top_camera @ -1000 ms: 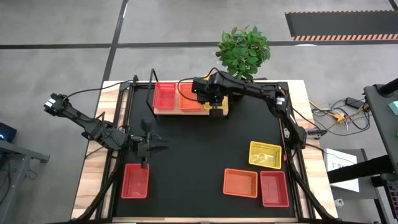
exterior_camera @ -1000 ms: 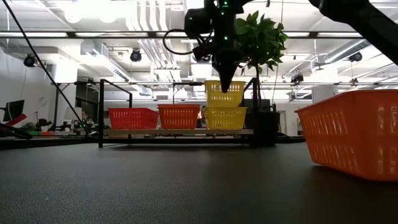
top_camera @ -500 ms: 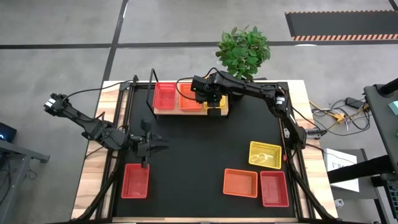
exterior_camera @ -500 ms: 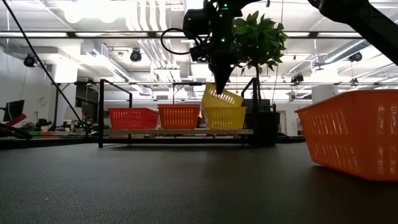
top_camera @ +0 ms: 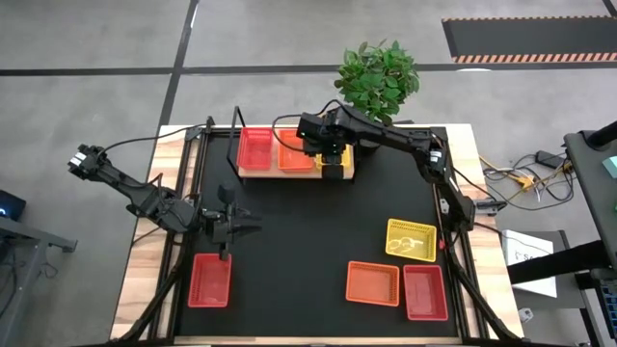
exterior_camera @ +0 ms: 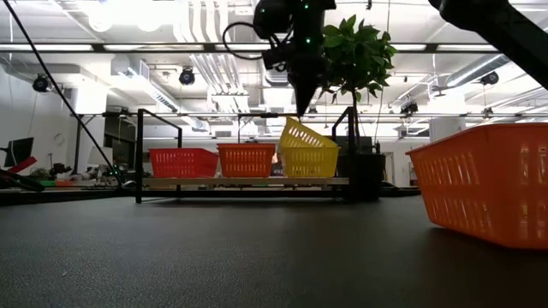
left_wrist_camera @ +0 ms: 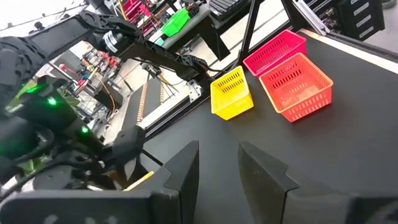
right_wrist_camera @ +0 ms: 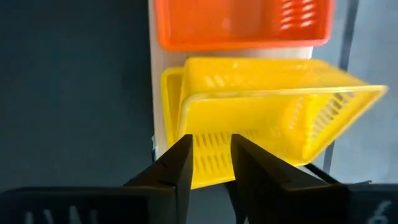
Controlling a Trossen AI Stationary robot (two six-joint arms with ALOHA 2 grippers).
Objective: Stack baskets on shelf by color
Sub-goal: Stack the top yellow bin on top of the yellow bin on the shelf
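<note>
On the shelf (exterior_camera: 248,181) at the table's far side stand a red basket (exterior_camera: 183,162), an orange basket (exterior_camera: 247,159) and a yellow basket (exterior_camera: 310,164). A second yellow basket (exterior_camera: 306,137) lies tilted in the first: one end has sunk inside and the end toward the orange basket sticks up. My right gripper (exterior_camera: 302,109) hangs open just above that raised end (right_wrist_camera: 186,102), pointing steeply down. My left gripper (top_camera: 246,222) waits open over the table's left middle, nothing between its fingers (left_wrist_camera: 183,171).
Loose baskets lie on the black tabletop: a red one (top_camera: 211,280) near left, and yellow (top_camera: 411,240), orange (top_camera: 373,282) and red (top_camera: 425,292) ones near right. A potted plant (top_camera: 378,79) stands behind the shelf. The shelf's black frame (top_camera: 236,135) rises at its left end.
My right gripper has opened, let go of the upper yellow basket and drawn up a little. The basket, held level above the lower yellow one a second ago, has tipped: one end dropped into the lower basket and the end toward the orange basket stayed high.
</note>
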